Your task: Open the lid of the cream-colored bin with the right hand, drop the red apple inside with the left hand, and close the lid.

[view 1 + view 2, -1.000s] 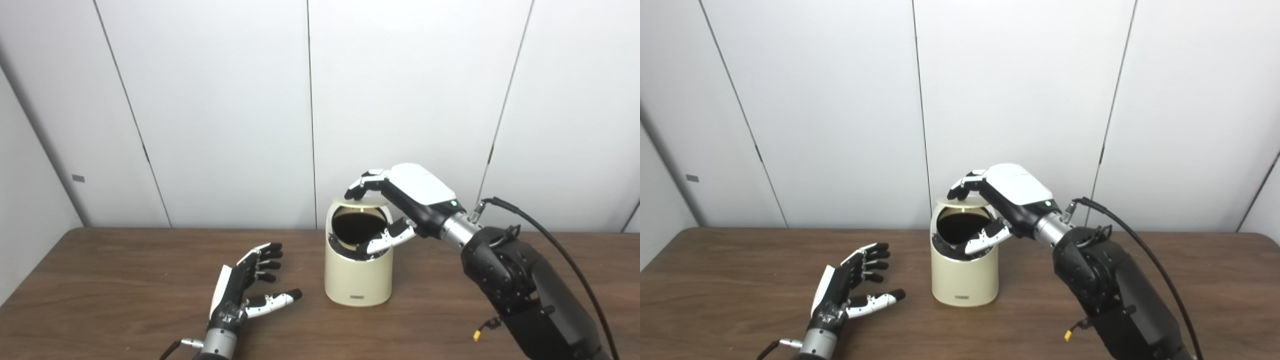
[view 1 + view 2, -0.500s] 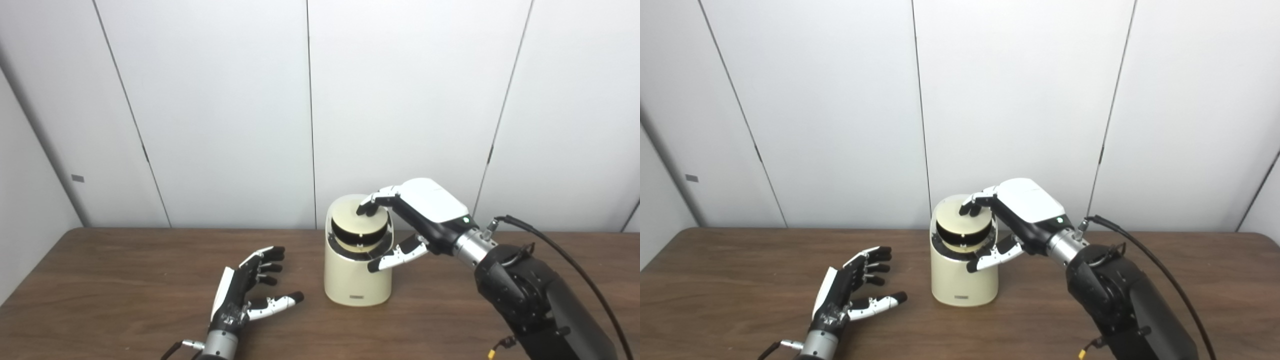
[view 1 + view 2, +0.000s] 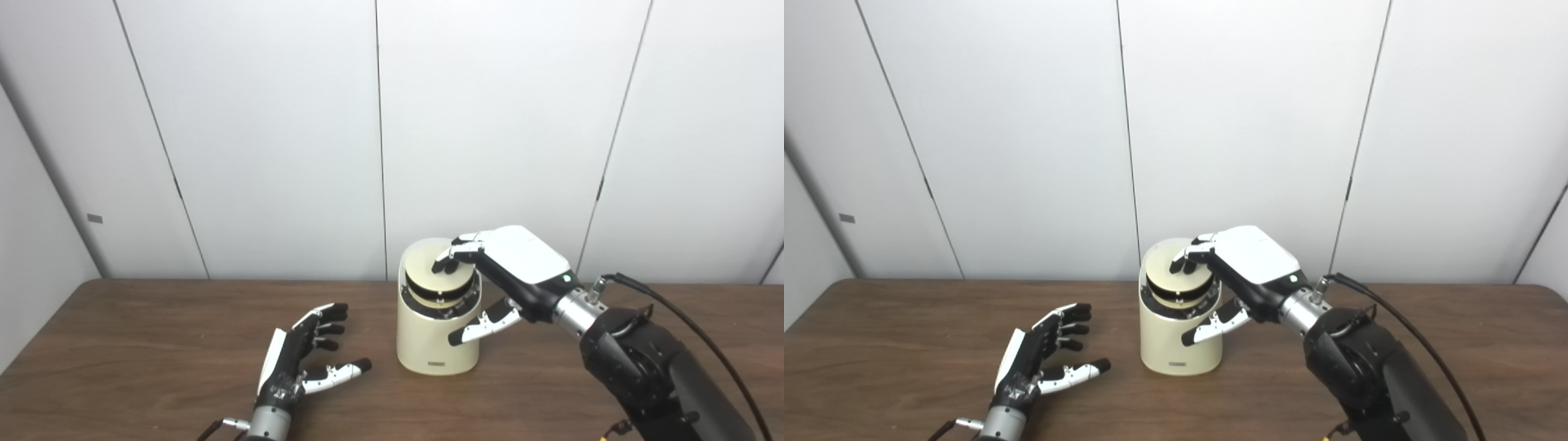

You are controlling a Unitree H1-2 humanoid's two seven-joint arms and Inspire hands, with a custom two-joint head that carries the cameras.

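The cream-colored bin stands upright on the brown table, near its middle. Its round lid is tilted low over the opening, with a dark gap showing under its front edge. My right hand reaches over the bin from the right, fingertips pressing on the lid's top, thumb spread beside the bin's wall. My left hand rests low over the table to the left of the bin, palm toward the bin, fingers apart, holding nothing. No red apple shows in either view.
White wall panels rise right behind the table's far edge. A black cable loops off my right forearm. Bare wood lies left, right and in front of the bin.
My right hand has come down with the lid, from wide open to nearly flat on the bin. The dark opening has shrunk to a thin gap. The left hand stayed put.
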